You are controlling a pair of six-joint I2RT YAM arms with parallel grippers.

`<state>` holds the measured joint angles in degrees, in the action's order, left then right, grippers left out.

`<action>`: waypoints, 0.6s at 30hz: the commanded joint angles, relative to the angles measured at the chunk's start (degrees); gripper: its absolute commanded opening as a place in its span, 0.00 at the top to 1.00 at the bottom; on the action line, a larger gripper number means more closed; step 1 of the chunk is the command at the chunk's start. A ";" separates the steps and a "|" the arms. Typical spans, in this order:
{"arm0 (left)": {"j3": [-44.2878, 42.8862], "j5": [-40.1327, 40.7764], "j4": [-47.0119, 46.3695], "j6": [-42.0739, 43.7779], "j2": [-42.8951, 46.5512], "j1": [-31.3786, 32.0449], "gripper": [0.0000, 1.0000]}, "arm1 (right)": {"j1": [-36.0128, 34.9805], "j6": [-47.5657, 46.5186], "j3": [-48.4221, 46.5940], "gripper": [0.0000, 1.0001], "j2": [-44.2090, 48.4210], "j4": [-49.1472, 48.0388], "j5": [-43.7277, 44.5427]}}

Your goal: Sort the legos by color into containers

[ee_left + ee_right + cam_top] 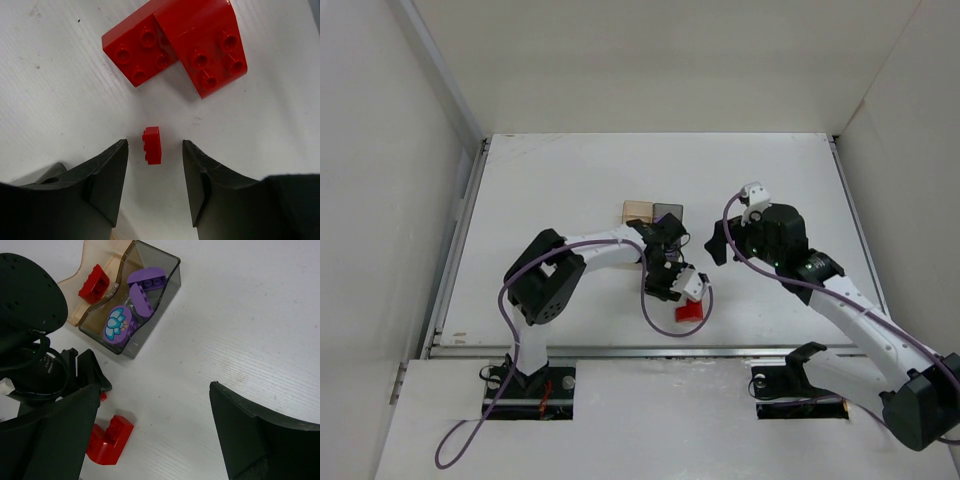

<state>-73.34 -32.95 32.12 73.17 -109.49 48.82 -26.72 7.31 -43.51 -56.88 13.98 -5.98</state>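
Left wrist: tiny brick point(152, 145) between gripper point(154, 144)

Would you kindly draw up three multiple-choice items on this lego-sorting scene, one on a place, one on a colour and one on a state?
1. Where does the tiny red brick lie?
A. On the table, between the fingers of the left pincer
B. Inside a bin
C. Stacked on another brick

2. What colour are the pieces in the dark grey bin?
A. Red
B. Purple
C. Green

3. How does the right pincer stand?
A. Shut on a brick
B. Open, holding nothing
C. Shut and empty

Answers:
1 A, as the left wrist view shows it on the bare surface with a gap to each finger.
2 B, as the right wrist view shows only purple pieces in there.
3 B, as its fingers stand far apart with only table between them.
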 commanded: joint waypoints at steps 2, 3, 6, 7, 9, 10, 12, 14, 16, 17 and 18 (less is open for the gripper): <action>-0.49 -0.80 0.05 -1.62 -0.28 1.27 0.57 | -0.44 -0.81 -0.44 0.05 -0.25 -0.97 -0.53; 0.21 -0.80 -1.52 -2.32 -0.28 1.80 0.63 | -0.44 -0.81 -0.44 0.05 -0.25 -0.97 -0.53; 0.83 0.52 -2.15 -5.05 -0.90 2.33 0.87 | -0.44 -0.81 -0.97 0.05 -0.86 -0.44 -0.53; 0.83 0.52 -2.15 -5.05 -0.90 2.33 1.00 | -0.44 -0.81 -0.97 0.05 -0.86 -0.44 -0.53; 1.45 1.04 -2.15 -5.58 0.15 2.33 1.00 | -0.44 -0.81 -1.49 0.05 -0.86 -0.44 -0.53; 2.14 1.05 -1.54 -5.58 0.77 2.33 1.00 | -0.44 -0.81 -1.49 0.05 -0.25 -0.44 0.00; 2.15 -0.18 -1.01 -6.10 2.43 1.72 1.00 | -0.44 -0.81 -2.02 0.05 -0.25 -0.44 0.00; 1.19 -1.58 -1.01 -8.47 5.51 -0.64 1.00 | -0.44 -0.81 -2.63 0.05 -0.25 0.08 0.00; -0.49 -4.13 -1.01 -12.61 8.85 -2.41 1.00 | -0.44 0.85 -3.16 0.06 -0.25 0.08 1.06; -2.31 -5.27 -1.88 -18.70 9.99 -4.76 1.00 | -0.96 1.47 -3.16 0.06 -0.25 0.69 2.80; -3.03 -6.59 -2.93 -22.59 11.22 -6.18 1.00 | -1.66 2.17 -3.77 0.06 0.28 1.22 4.03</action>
<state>-72.47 -34.46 29.76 61.23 -106.02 46.94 -26.92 7.79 -43.92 -57.98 14.90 -5.02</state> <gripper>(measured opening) 0.099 0.939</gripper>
